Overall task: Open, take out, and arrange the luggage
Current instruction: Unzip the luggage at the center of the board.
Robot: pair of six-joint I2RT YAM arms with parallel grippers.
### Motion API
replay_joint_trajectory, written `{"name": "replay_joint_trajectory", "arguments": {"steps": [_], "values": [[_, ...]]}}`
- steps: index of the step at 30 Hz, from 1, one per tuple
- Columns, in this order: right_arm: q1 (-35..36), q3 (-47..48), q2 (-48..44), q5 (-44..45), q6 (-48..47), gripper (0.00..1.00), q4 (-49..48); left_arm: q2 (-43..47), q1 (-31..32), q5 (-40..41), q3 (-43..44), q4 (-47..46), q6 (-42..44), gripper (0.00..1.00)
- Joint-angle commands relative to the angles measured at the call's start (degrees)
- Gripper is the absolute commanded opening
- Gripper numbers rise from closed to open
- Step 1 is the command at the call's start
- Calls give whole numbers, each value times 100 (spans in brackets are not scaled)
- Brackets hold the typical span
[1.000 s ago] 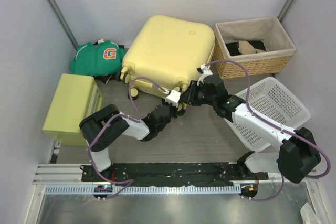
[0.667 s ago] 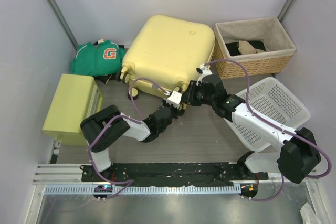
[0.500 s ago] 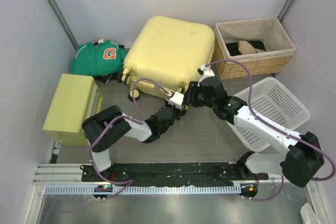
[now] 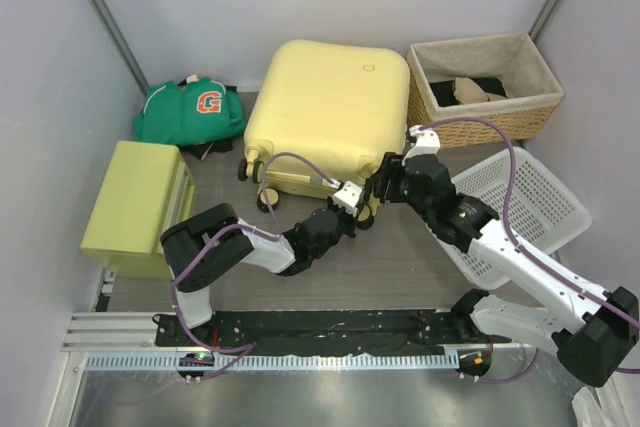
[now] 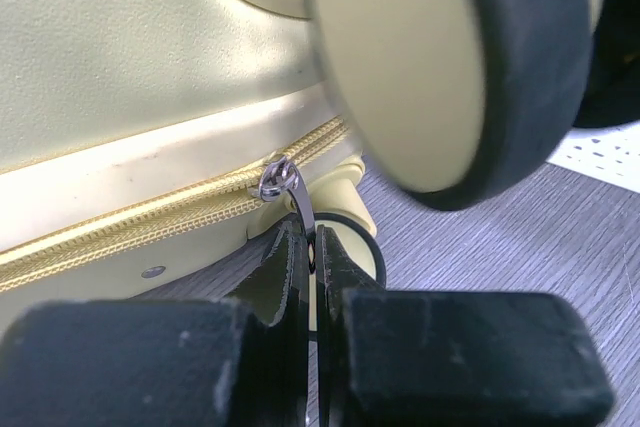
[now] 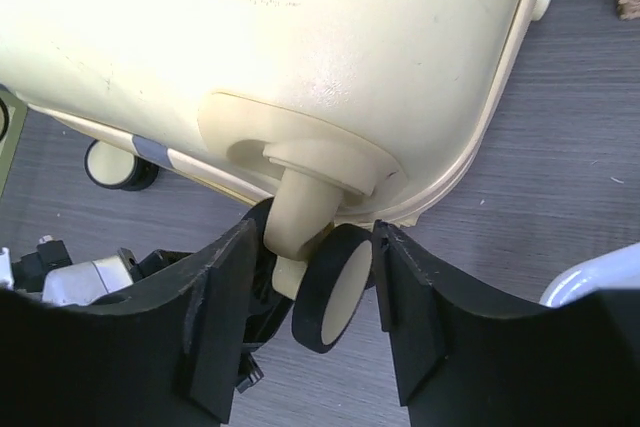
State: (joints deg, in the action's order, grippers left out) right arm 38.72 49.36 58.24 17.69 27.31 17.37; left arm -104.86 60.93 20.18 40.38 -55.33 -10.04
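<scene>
The luggage [image 4: 330, 107], a pale yellow hard-shell suitcase, lies flat and zipped in the middle of the top view, wheels toward the arms. My left gripper [image 5: 312, 247] is shut on the metal zipper pull [image 5: 299, 205] at the near edge, just beside a caster wheel [image 5: 470, 67]. In the top view the left gripper [image 4: 360, 213] sits under the near right corner. My right gripper [image 6: 315, 239] stands open, its fingers on either side of the corner wheel [image 6: 335, 292] and its stem. The right gripper [image 4: 386, 183] is at that same corner.
A wicker basket [image 4: 485, 97] with cloth items stands at the back right. A white plastic basket [image 4: 525, 202] leans behind the right arm. A green jersey [image 4: 190, 112] lies at the back left, a yellow-green box [image 4: 135, 202] at the left.
The luggage has swung and shifted to the right. Both grippers moved right with its near corner. The right jaws have widened around the wheel; the left stays shut on the zipper pull.
</scene>
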Motion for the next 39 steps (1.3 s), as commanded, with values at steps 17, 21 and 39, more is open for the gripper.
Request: {"name": "replay_joint_trajectory", "arguments": {"steps": [17, 21, 39], "values": [[22, 20, 1566, -1689, 301, 13, -1701, 238, 859, -41, 5, -443, 407, 0], [74, 336, 1901, -1908, 196, 11, -1701, 264, 868, 117, -83, -487, 459, 0], [320, 1164, 2588, -3228, -112, 12, -1271, 255, 868, -348, -233, -435, 916, 0]]}}
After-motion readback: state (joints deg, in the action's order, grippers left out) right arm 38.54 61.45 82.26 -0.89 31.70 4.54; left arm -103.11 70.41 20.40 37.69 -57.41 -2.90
